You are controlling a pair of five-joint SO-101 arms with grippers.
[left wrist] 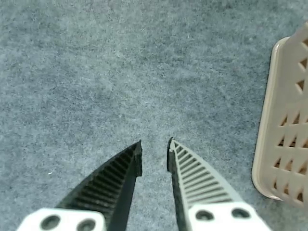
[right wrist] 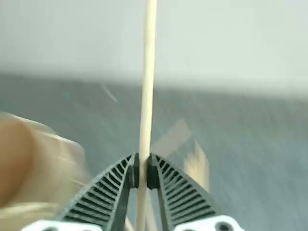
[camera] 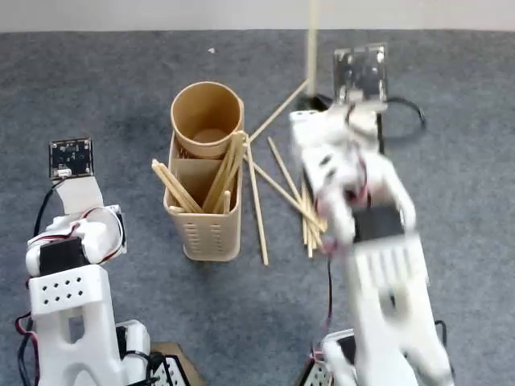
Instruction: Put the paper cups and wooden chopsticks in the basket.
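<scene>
Lengthwise, chopstick (right wrist: 148, 72) clamped in right gripper (right wrist: 143, 169), tip outward

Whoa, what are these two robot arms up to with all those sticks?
They are tidying paper cups and wooden chopsticks into a basket. The right gripper is clamped on one chopstick, holding it upright above the table. A paper cup and several chopsticks already sit in the basket, while loose chopsticks lie on the table beside it. The left gripper hangs open and empty near the basket.
</scene>
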